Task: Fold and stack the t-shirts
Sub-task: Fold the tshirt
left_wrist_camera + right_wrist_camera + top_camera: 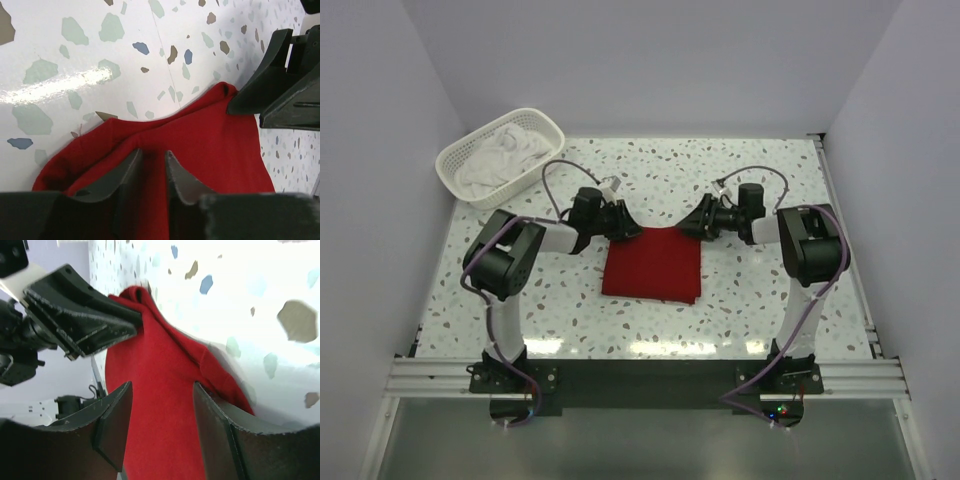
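The deep red t-shirt (pixel 653 266) lies folded into a flat rectangle in the middle of the table. My left gripper (pixel 623 226) is at its far left corner. In the left wrist view its jaws (pixel 152 152) stand close together over the red cloth (pixel 210 135), opening and pinching nothing. My right gripper (pixel 697 226) is at the far right corner. In the right wrist view its jaws (pixel 162 390) stand apart over the red cloth (pixel 160 420), holding nothing. White t-shirts (pixel 510 152) lie bunched in the basket.
The white lattice basket (pixel 455 160) stands at the far left corner of the speckled table (pixel 760 290). Walls close in on the left, right and back. Each gripper shows in the other's wrist view, the right fingers (pixel 270 95) and the left fingers (pixel 85 320).
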